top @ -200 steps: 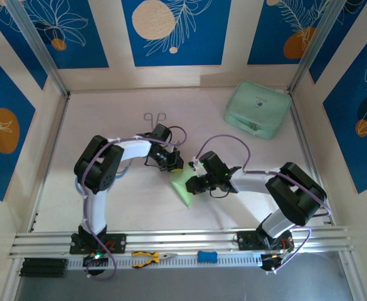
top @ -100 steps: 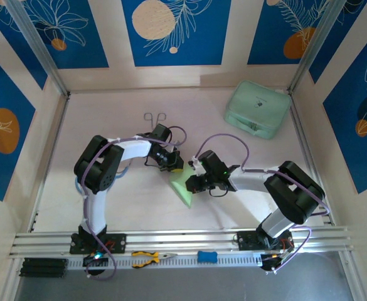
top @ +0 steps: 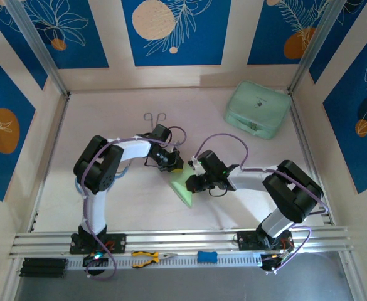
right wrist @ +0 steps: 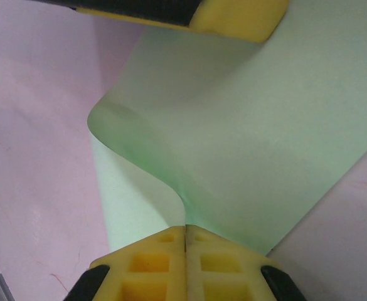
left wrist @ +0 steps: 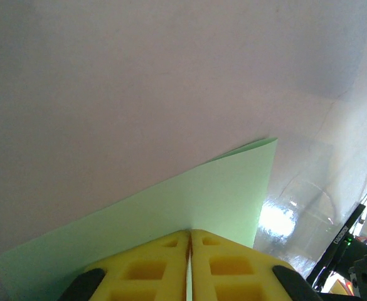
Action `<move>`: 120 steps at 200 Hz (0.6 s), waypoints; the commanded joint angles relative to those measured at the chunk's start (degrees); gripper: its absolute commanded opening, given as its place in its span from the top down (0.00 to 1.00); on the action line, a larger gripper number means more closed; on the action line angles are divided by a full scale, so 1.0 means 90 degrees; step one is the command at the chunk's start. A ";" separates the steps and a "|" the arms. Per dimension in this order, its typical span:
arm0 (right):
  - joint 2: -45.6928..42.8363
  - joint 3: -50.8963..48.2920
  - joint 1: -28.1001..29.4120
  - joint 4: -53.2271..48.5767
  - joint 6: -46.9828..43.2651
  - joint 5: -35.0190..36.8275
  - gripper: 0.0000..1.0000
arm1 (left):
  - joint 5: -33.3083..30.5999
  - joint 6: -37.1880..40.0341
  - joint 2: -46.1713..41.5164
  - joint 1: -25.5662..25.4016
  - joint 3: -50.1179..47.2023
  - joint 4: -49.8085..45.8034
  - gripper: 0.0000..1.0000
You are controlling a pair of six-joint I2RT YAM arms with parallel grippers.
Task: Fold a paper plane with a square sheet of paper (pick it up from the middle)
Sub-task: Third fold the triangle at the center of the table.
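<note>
My right arm had edged slightly leftward over the last second. My left jaws stayed pressed down and my right jaws stayed pinched on the sheet (top: 183, 191), which curled between them at mid-bench (top: 139, 200).

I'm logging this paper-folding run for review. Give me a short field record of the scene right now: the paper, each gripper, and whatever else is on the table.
paper: light-green sheet, mid-table, bowed into a curl between the two grippers
left gripper: shut, pressing the sheet down
right gripper: shut, pinching the sheet from the other side
far right corner: mint-green case
far centre: metal scissors, lying flat
near rail: yellow-handled pliers
</note>
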 commanded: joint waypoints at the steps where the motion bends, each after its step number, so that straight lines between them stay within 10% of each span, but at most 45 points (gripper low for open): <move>1: 0.0124 0.0074 0.0018 -0.0053 -0.0039 0.0034 0.97 | -0.0141 -0.0036 -0.0089 -0.0048 -0.0165 -0.0252 0.88; 120: 0.0032 -0.0057 0.0103 0.0067 0.0128 -0.0120 0.97 | -0.0120 -0.0074 -0.0085 -0.0046 -0.0163 -0.0218 0.88</move>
